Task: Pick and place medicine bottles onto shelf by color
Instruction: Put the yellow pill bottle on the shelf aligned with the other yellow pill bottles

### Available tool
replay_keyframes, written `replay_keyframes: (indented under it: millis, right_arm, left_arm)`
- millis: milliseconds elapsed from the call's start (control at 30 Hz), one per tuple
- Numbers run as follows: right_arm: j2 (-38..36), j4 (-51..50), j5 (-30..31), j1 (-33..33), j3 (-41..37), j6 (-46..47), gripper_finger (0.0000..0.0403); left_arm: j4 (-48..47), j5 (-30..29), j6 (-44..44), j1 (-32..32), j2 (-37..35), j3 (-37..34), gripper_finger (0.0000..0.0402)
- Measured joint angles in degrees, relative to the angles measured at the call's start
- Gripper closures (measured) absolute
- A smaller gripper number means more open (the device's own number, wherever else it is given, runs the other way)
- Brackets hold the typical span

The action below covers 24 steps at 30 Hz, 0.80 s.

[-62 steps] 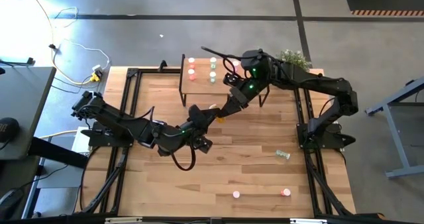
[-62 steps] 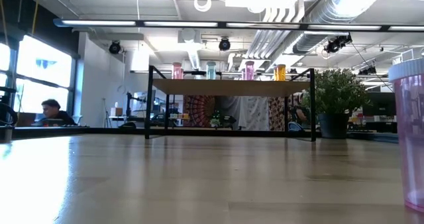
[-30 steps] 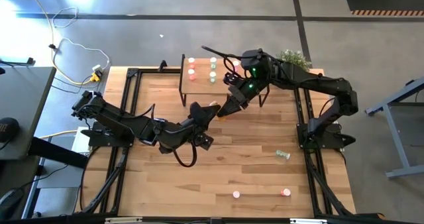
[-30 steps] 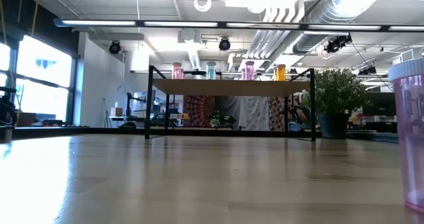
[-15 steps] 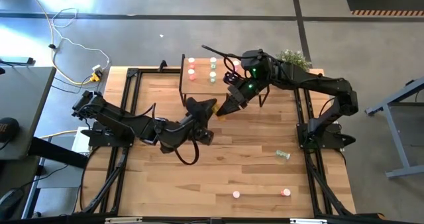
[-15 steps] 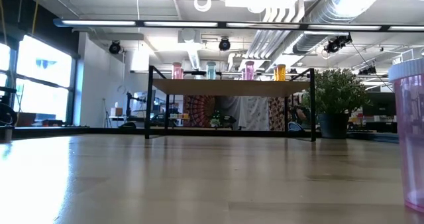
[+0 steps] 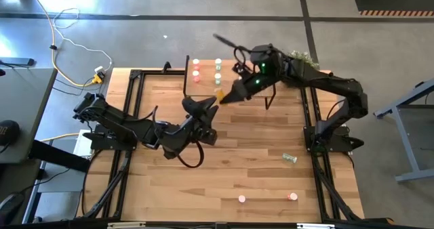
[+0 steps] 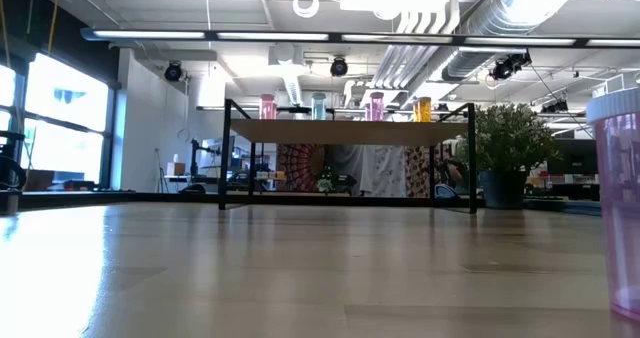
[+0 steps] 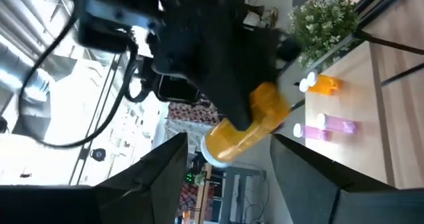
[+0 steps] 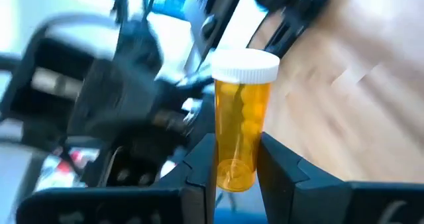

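One orange bottle (image 10: 241,121) | clamped in right pincer (image 10: 232,161) | left pincer (image 9: 225,154) agape, empty

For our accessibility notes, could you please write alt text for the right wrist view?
The right gripper clamps the lower end of a translucent orange pill bottle with a white cap, cap pointing up in the picture. Behind it lie the blurred dark left arm and the light plank tabletop.
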Motion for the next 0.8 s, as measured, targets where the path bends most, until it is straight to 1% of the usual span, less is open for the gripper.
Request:
replay_keyframes:
  millis: [200,300,367,533,633,733,800]
  right_arm:
    - [-2.6,-1.9,4.5,-4.0,0.0,-6.6,0.0335]
    - [-4.4,-3.1,7.6,-5.9,0.0,-11.3,0.0335]
    - [-6.1,-3.6,10.7,-7.3,0.0,-14.8,0.0335]
    - [-10.8,-5.6,21.8,-9.1,0.0,-25.3,0.0335]
    - [-13.7,-6.4,31.2,-9.4,0.0,-31.8,0.0335]
    - [-16.2,-7.0,41.1,-9.1,0.0,-36.6,0.0335]
    - [-17.4,-8.6,47.4,-8.4,0.0,-37.9,0.0335]
  left_arm:
    - [0.4,-1.0,-6.1,1.4,-2.7,0.0,0.0197]
    - [0.8,-1.3,-8.9,2.9,-4.7,0.0,0.0197]
    - [0.8,-1.9,-10.3,3.8,-6.3,0.0,0.0197]
    - [0.8,-2.6,-13.1,6.7,-9.6,0.0,0.0197]
    - [0.6,-2.6,-16.6,8.5,-11.6,0.0,0.0197]
    - [-2.1,-2.2,-23.1,10.3,-13.7,0.0,0.0197]
    - [-6.8,0.2,-30.9,11.3,-15.3,0.0,0.0197]
